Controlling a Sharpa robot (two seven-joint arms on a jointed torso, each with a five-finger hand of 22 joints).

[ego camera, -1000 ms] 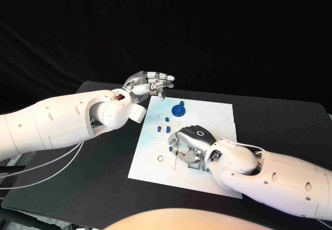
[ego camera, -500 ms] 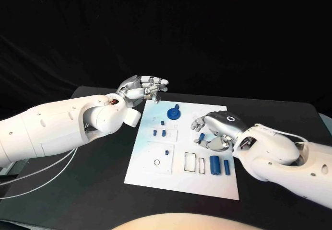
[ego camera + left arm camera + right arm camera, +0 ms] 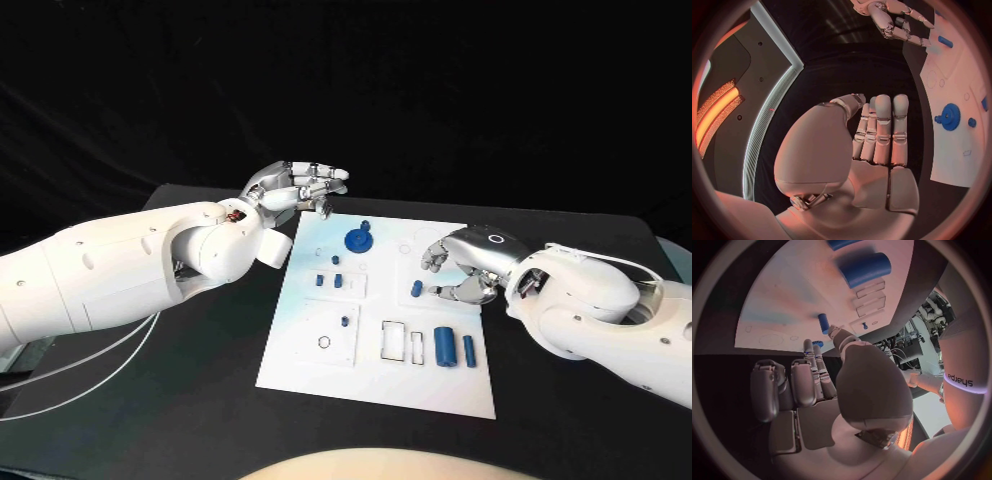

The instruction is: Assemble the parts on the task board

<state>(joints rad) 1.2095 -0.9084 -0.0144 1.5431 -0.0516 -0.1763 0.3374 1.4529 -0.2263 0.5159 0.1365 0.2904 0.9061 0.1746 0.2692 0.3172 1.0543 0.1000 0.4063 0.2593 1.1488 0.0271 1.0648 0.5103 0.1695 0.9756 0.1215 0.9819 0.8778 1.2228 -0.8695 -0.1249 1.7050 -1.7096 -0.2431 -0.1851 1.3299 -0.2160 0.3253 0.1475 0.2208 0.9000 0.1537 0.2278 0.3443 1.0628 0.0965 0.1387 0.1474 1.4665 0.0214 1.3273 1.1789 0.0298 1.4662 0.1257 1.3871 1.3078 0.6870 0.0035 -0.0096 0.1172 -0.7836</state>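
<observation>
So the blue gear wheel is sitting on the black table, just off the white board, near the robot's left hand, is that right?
Not quite. The blue gear wheel sits on the white board itself, near its far edge, not on the black table. The head view shows it. It is indeed near the left hand.

task board (image 3: pixel 378 375): right edge partly hidden behind the right robot hand (image 3: pixel 469 265)
small blue parts (image 3: pixel 327 281): short cylinders and pegs

Bright board, dark backdrop, fisheye edges
</observation>
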